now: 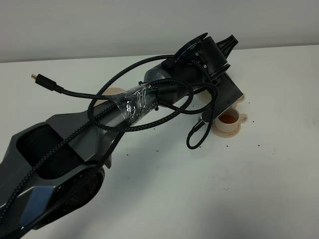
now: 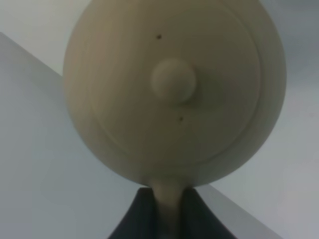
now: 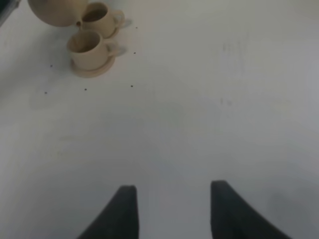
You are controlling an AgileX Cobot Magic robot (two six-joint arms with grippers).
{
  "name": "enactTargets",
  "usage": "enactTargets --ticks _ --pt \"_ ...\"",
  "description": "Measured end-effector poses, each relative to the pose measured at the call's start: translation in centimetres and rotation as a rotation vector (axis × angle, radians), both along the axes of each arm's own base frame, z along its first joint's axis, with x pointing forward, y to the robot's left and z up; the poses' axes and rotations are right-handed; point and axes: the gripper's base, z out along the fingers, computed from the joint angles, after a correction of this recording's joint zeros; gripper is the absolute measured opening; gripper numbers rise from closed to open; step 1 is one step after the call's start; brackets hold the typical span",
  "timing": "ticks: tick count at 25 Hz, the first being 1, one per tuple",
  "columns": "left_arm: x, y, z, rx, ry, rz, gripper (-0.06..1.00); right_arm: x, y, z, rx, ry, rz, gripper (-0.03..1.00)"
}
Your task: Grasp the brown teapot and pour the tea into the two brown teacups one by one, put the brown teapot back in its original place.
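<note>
Though hidden beneath the arm from the high camera, plainly gripped: left gripper (image 2: 167, 219) pressed together on the loop handle (image 2: 167, 199) of the brown teapot (image 2: 174, 89). Round body directly ahead of the jaws, lid knob (image 2: 173, 81) facing back at the wrist.

From the right wrist, shown tipped, with spout at the rim of the farther teacup (image 3: 99, 19) and the nearer teacup (image 3: 88, 47) just beside it on a saucer. Both far ahead of the right gripper (image 3: 169, 209), which is spread wide over bare table (image 3: 224, 99) and pinching nothing. Amber tea visible in the one tea-filled teacup (image 1: 229, 119) open to the high camera.

Probably glazed ceramic: stiff, smooth, brittle, and heavier than the cups, with weight shifting as the liquid moves. Best taken by the handle, seated deep between the fingers, since a thin loop could swivel under the off-centre body. Lid likely loose, so no steep tilt. Gentle set-down advised, and no knocking of spout on cup rims.
</note>
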Motion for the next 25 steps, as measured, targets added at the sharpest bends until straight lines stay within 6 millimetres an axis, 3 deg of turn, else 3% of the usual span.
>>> enactTargets --ticks 25 --pt "0.08 -0.20 0.09 0.042 -0.018 -0.074 0.12 0.00 0.00 0.00 0.000 0.000 0.000 0.35"
